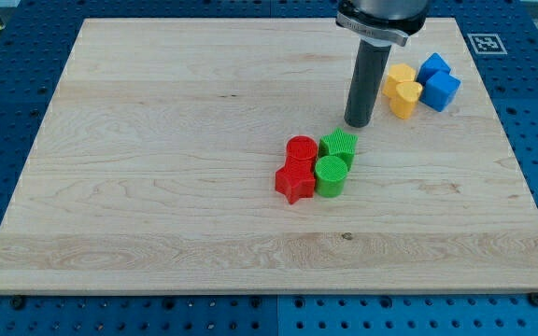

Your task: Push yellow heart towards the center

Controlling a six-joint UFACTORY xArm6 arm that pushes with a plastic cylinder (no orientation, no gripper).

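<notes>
One rod, bare of any jaws and holding nothing, is being shown with my tip (358, 124) just left of the yellow heart (402, 97), which is resting far-right on the worktop (157, 187), beside blue blocks (436, 82).

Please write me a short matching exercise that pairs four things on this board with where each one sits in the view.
Things:
1. my tip
2. yellow heart
3. red star
4. blue blocks

Places:
A. lowest and leftmost of the central cluster
B. at the view's top right, farthest to the right
C. just above the green blocks, left of the yellow pair
D. touching the blue pair on its left, below the yellow hexagon

Pairs: 1-C, 2-D, 3-A, 4-B
</notes>
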